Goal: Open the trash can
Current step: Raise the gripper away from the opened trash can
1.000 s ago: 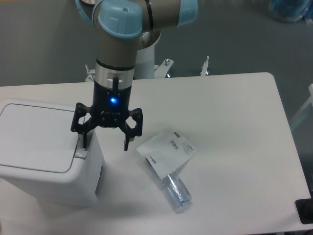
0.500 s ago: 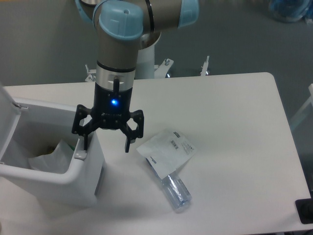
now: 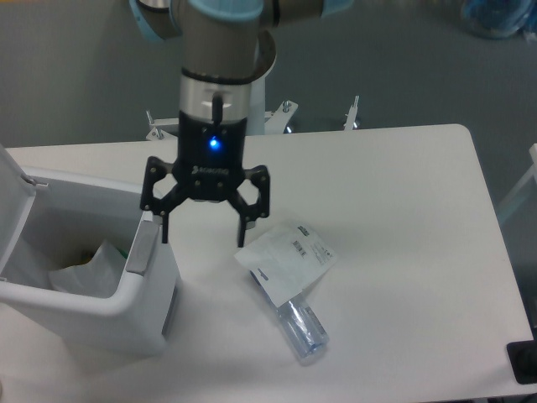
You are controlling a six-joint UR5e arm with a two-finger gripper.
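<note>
Large white boxy rigid plastic trash can (image 3: 92,306) at table's 8 o'clock, lid already up; likely light, slick-walled, best worked by its grey push-button strip (image 3: 141,249); black two-finger gripper (image 3: 204,236) spread, empty, just above.

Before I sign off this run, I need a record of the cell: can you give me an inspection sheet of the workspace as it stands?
Surface: white table, no spills seen.
Job's things: trash can at the table's near left corner, lid swung up, interior exposed with white crumpled material inside; grey push-button strip on its right rim.
Clutter: flat white packet with a printed label, lying over one end of a clear plastic bottle on its side.
End effector: fingers spread, holding nothing, above the bin's right edge, blue light lit.
Cables: nothing seen.
Surroundings: grey floor, metal table fittings behind the far edge, a dark object at the lower right corner.
</note>
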